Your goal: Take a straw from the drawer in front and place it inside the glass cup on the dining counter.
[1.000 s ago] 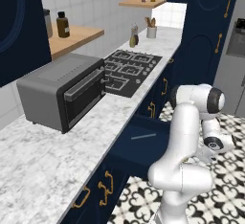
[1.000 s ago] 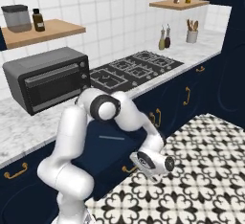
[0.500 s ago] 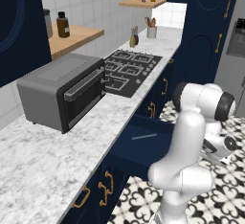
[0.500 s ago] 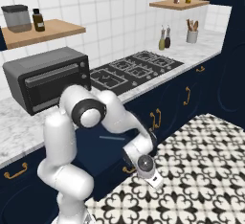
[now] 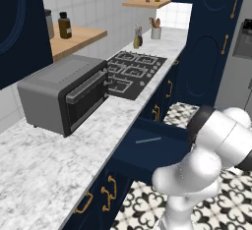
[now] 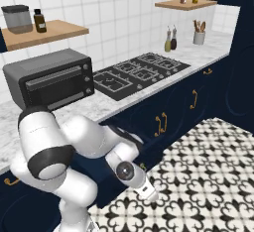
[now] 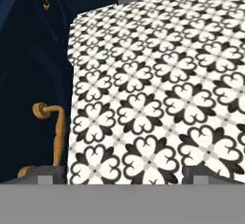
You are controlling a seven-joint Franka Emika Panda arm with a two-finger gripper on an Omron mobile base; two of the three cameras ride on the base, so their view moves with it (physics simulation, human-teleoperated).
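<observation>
The straw (image 5: 148, 139) lies flat inside the open drawer (image 5: 142, 155), just below the centre of the left base view. It is a thin pale line on the dark navy bottom, with nothing touching it.

The marble worktop (image 5: 59, 175) runs from the lower left of that view up to the top centre. In the hand view we see the black-and-white floor (image 7: 167, 74) across the right and middle, with a navy cabinet (image 7: 28, 74) down the left side.

The arm (image 5: 211, 145) rises in the lower right of the left base view, beside the drawer and clear of the straw. In the right base view the arm (image 6: 74, 151) bends across the lower left in front of the drawer, so we cannot make out the straw there.

The oven (image 5: 59, 96) sits on the worktop at centre left, and the stove (image 5: 135, 69) lies beyond it. A shelf (image 6: 44, 30) with bottles hangs in the upper left of the right base view.

A gold handle (image 7: 56, 137) stands on the cabinet at the lower left of the hand view.

The gripper (image 7: 123, 174) faces the floor. Its fingertips (image 7: 45, 173) sit far apart at the bottom of the hand view. The claw is spread wide and holds nothing.
</observation>
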